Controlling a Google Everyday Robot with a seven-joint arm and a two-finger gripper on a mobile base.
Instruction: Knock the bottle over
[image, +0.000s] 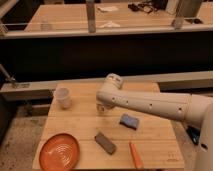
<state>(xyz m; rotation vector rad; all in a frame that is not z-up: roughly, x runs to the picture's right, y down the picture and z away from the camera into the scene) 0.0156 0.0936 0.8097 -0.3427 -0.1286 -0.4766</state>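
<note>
My white arm reaches in from the right over the wooden table (155, 145) and bends down near its middle. The gripper (103, 104) hangs under the arm's end, well above the tabletop and mostly covered by the wrist; it is shut. A small pale translucent shape right below it looks like the bottle (99, 108). Most of the bottle is hidden by the arm, and I cannot tell whether it and the gripper touch.
A white plastic cup (62, 97) stands at the table's back left. An orange ribbed plate (60, 150) lies front left, a dark grey block (105, 142) in front, a blue sponge (129, 120) right of centre, and an orange stick (135, 155) near the front edge.
</note>
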